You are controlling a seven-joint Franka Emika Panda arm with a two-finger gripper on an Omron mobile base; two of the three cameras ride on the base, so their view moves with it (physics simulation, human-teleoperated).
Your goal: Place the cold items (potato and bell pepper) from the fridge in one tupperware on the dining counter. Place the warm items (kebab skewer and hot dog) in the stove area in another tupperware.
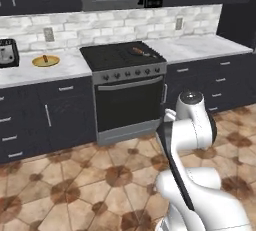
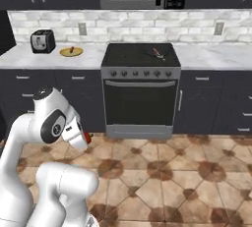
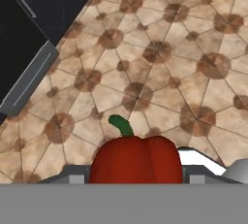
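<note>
The pincer (image 3: 135, 177) is gripping the red pepper (image 3: 135, 160), green stem outward, above the tiled floor (image 3: 160, 63). The arm (image 1: 187, 125) is folding low, facing the stove (image 1: 125, 62), where a skewer (image 1: 140, 51) is lying.

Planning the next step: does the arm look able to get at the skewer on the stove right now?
Probably not. The gripper is shut on the bell pepper and points at the floor, and the skewer lies far off on the stove.
</note>
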